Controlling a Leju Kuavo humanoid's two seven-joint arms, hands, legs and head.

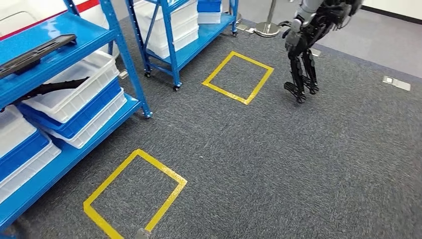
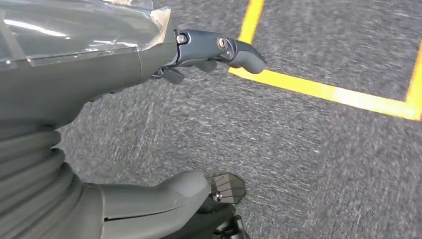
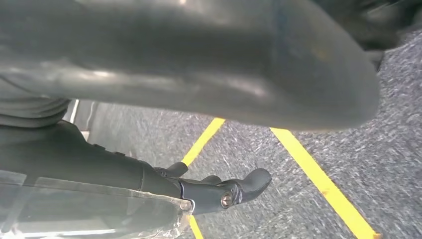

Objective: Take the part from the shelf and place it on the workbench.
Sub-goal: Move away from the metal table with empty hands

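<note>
No readable brand, label or writing on any item. Head view, counts: 2 blue shelf units, near one (image 1: 74,149) at left, 2nd (image 1: 174,45) further back. Near unit carries stacked white bins (image 1: 74,92) w/ blue bins between; exact bin count can't be told, stacks run out of frame. Part: long black flat piece (image 1: 35,52) lies on top level of near unit, slightly tilted; a 2nd black elongated piece (image 1: 54,87) sits in the upper white bin on the level below, one end sticking over the bin rim. Which of the 2 is the task's part can't be told. Floor: grey carpet (image 1: 298,164) w/ 2 yellow tape squares, near (image 1: 134,194) and far (image 1: 238,77), both in front of the shelf units. 1 other humanoid robot (image 1: 308,45), dark legs, stands on the carpet at upper right, well apart from the shelves. A chrome post base (image 1: 267,27) stands behind it. Left hand (image 2: 209,50): fingers extended over carpet and yellow tape, thumb apart, nothing held. Right hand (image 3: 219,189): fingers extended likewise over carpet beside tape lines, nothing between them. Both wrist views are motion-blurred.
</note>
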